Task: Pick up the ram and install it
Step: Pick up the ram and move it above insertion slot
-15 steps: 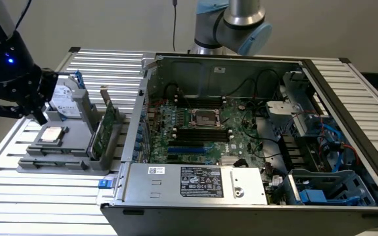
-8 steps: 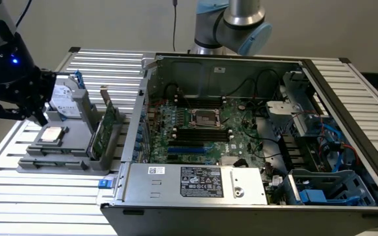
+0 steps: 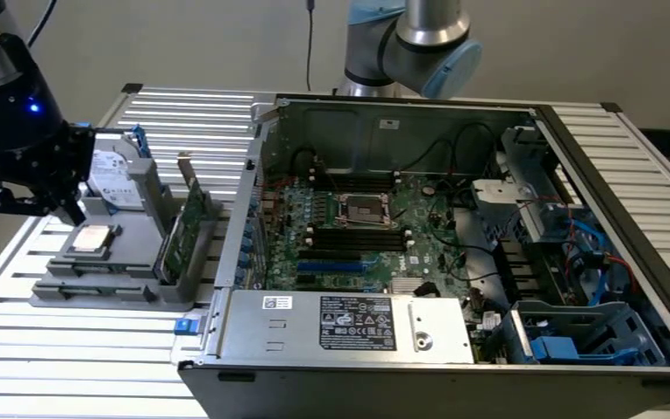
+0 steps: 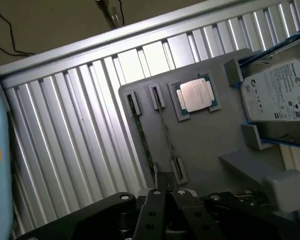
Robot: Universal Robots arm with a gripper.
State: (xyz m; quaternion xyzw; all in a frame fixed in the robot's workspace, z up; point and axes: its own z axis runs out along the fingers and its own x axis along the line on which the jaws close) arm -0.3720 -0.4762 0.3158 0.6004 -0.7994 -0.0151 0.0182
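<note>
The ram, standing on edge in a slot of the grey holder below the gripper, whose fingers were closed on nothing, appeared light, stiff and fragile, best pinched across its thin faces at the top edge.

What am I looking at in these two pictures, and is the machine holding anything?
This is a robot arm working beside an open computer case. One picture comes from a camera off to the side, the other from a camera on the arm's wrist, looking down past its gripper. On the slatted table a grey holder carries parts: a processor chip, a hard drive and two thin green boards standing on edge. The board nearer the chip looks like the ram, a memory stick. It sits in the holder, not yet picked up; the gripper hangs above the holder.
</note>
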